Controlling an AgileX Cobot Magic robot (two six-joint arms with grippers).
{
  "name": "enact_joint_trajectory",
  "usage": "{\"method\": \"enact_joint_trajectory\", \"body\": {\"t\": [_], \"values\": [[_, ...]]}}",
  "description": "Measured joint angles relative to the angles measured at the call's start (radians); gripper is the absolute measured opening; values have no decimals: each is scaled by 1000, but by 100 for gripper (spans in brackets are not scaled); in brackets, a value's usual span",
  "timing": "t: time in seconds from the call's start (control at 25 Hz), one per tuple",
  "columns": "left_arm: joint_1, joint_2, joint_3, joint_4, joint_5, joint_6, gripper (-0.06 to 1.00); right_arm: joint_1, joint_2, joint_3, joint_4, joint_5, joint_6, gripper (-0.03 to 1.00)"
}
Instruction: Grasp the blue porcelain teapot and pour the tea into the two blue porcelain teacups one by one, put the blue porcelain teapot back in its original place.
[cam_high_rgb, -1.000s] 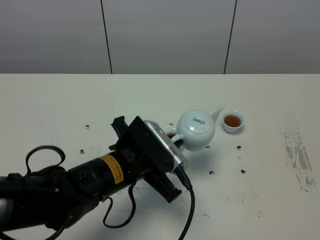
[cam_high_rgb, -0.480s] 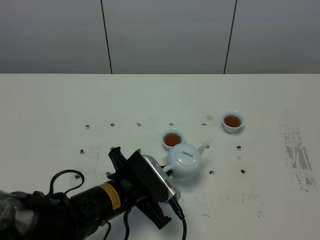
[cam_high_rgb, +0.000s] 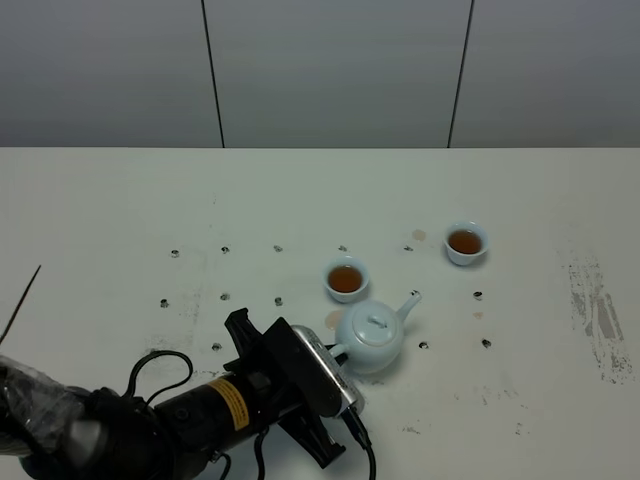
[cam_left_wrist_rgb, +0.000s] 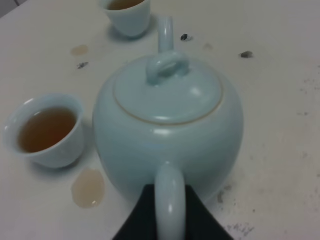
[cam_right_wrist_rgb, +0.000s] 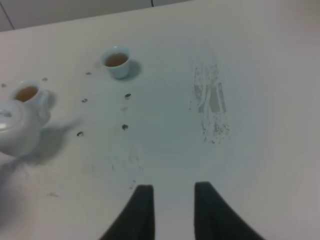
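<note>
1. Two cups already held tea, so my concern was the set-down: my left pincer (cam_left_wrist_rgb: 170, 210) was clenched on the loop handle of the blue porcelain teapot (cam_high_rgb: 371, 338), which sat low over the table (cam_high_rgb: 120, 210), just in front of the nearer teacup (cam_high_rgb: 346, 279). I could not tell whether its base was fully down.
2. Letting go early could have dropped or rocked the pot, since glazed porcelain slides and chips easily.
3. Sideways drift could have bumped the nearer teacup, which stood just beside the pot's belly in the wrist view, and slopped its tea.
4. One small tea puddle (cam_left_wrist_rgb: 88, 187) lay by the pot's foot; a wet patch could have let the base skate.
5. Tipping toward the spout might have dribbled more tea toward the far teacup (cam_high_rgb: 466, 243).
6. My right pincer (cam_right_wrist_rgb: 170, 197) hung over bare table well apart, grasping nothing, its fingers apparently parted, so it posed little risk.
</note>
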Motion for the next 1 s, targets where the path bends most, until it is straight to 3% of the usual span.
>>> {"method": "enact_joint_trajectory", "body": {"t": [0.48, 0.84, 1.0], "values": [[6, 45, -6, 2, -40, 7, 10, 0, 0, 0, 0, 0, 0, 22], [8, -84, -30, 3, 6, 8, 10, 0, 0, 0, 0, 0, 0, 22], [8, -129, -79, 6, 90, 9, 10, 0, 0, 0, 0, 0, 0, 22]]}}
